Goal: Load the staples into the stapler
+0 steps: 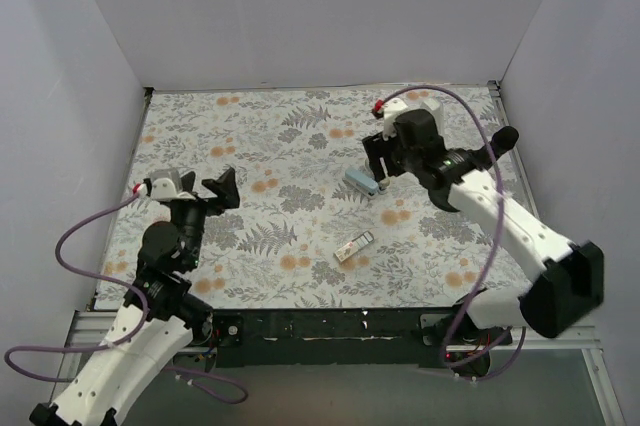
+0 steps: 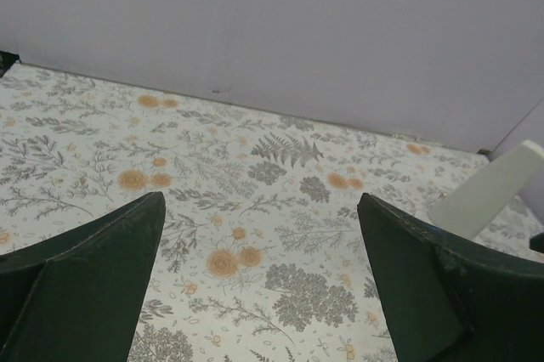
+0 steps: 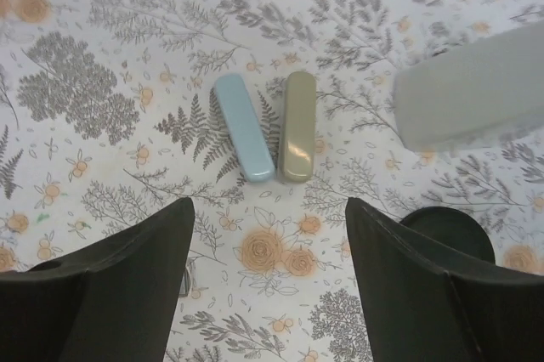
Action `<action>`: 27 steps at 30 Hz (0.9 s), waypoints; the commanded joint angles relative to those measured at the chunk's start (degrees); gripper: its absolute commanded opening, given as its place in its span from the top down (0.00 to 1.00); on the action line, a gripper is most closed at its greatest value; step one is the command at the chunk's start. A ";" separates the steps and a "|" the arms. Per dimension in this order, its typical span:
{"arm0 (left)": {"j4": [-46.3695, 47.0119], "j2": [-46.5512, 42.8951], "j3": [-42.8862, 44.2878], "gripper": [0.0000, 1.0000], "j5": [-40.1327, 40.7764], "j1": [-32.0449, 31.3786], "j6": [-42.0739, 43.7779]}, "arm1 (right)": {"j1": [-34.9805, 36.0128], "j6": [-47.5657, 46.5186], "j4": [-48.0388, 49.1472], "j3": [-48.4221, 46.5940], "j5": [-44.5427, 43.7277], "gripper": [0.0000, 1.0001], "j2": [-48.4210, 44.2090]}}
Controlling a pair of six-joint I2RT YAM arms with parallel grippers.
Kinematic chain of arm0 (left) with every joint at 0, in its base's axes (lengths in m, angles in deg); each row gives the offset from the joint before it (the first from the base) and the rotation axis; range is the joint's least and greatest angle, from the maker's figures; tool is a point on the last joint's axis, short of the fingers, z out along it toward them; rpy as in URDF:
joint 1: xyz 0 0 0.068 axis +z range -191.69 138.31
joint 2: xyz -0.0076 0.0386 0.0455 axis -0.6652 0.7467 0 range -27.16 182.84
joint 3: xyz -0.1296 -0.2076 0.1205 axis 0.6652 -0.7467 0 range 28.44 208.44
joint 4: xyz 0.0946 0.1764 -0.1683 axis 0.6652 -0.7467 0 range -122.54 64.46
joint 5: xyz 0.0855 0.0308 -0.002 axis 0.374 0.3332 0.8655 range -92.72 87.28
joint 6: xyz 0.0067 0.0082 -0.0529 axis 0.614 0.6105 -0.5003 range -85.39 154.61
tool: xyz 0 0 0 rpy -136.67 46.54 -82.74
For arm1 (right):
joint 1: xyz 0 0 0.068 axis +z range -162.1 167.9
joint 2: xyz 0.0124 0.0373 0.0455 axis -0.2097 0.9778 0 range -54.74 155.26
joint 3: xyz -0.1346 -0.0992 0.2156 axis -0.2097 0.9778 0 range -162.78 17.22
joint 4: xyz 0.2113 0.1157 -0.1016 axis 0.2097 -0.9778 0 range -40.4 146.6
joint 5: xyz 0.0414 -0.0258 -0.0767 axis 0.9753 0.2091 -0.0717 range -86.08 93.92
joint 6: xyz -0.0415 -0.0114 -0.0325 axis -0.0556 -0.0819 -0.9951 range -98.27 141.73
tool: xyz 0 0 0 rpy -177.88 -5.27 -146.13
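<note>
You are holding the right gripper (image 3: 268,209) with its fingers spread wide and empty, the light blue stapler (image 3: 244,138) lying just ahead of it beside the beige stapler (image 3: 297,127) on the flowered table cover (image 1: 280,136), while the staples box (image 1: 354,246) is resting apart toward the near edge, pale walls (image 1: 300,6) standing around.

Bright, even light covers my tabletop (image 1: 300,146); shadows are faint, and my right fingers (image 3: 102,294) blur dark up close.

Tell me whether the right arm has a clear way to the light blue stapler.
Probably yes: the right gripper hangs open above the blue stapler, nothing between; the beige stapler alongside may crowd one finger.
</note>
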 commanded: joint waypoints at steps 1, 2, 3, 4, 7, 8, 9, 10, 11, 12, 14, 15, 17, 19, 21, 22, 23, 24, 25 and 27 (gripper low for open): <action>-1.09 -9.26 -3.10 0.02 -2.23 0.32 -1.15 | -0.63 6.08 4.48 9.82 -8.66 0.19 -15.57; 0.92 -13.37 -4.33 0.02 -3.53 0.32 -1.85 | -0.63 6.43 5.10 11.58 -9.73 0.18 -21.60; 1.72 -15.33 -4.86 0.02 -4.07 0.32 -1.77 | -0.71 6.87 5.72 15.60 -10.52 0.17 -24.62; 3.38 -17.09 -5.48 0.02 -4.85 0.32 -1.86 | -0.72 6.96 6.51 17.12 -11.92 0.16 -30.22; 5.33 -23.25 -7.41 0.02 -9.42 0.49 0.59 | -0.72 6.62 7.65 23.27 -14.21 0.16 -40.77; 4.98 -24.22 -7.42 0.02 -10.48 0.49 1.64 | -0.72 6.35 9.05 24.67 -14.57 0.16 -43.34; 4.37 -24.83 -7.07 0.02 -11.71 0.49 2.61 | -0.72 6.09 9.67 25.99 -14.92 0.16 -45.81; 3.67 -26.58 -7.06 0.02 -11.46 0.58 2.62 | -0.72 5.04 10.29 28.53 -16.06 0.16 -50.44; 3.58 -27.12 -7.06 0.02 -11.11 0.50 2.53 | -0.72 4.51 10.90 29.77 -16.59 0.16 -52.49; 3.57 -28.00 -7.24 0.02 -10.41 0.49 2.10 | -0.72 3.81 12.04 31.00 -17.03 0.16 -54.60; 3.58 -28.53 -7.33 0.02 -9.17 0.50 1.92 | -0.72 2.75 13.10 33.73 -17.65 0.15 -59.95; 3.49 -28.62 -7.42 0.02 -8.82 0.49 1.92 | -0.72 2.48 13.45 34.35 -17.65 0.15 -61.37; 3.05 -28.80 -7.33 0.02 -8.55 0.58 1.74 | -0.72 2.39 13.72 35.93 -17.74 0.14 -65.24; 2.70 -28.45 -7.07 0.02 -9.43 0.58 2.18 | -0.63 2.39 14.51 37.60 -18.26 0.13 -68.57; 2.70 -28.18 -6.98 0.02 -9.96 0.58 2.18 | -0.72 2.39 15.73 38.66 -18.18 0.13 -70.34; 2.70 -28.01 -7.06 0.02 -10.66 0.50 2.27 | -0.72 2.39 16.53 39.36 -18.00 0.13 -71.92; 2.78 -27.92 -6.98 0.02 -11.10 0.58 2.36 | -0.72 2.39 17.06 39.98 -17.83 0.13 -72.46; 2.78 -27.74 -6.98 0.02 -11.45 0.58 2.44 | -0.72 2.31 17.24 39.98 -17.83 0.13 -72.81; 2.70 -27.39 -6.80 0.02 -11.89 0.58 2.62 | -0.72 2.39 17.06 39.89 -18.18 0.13 -73.25; 2.43 -27.04 -6.63 0.02 -12.33 0.58 2.53 | -0.72 2.31 16.89 39.89 -19.67 0.13 -73.86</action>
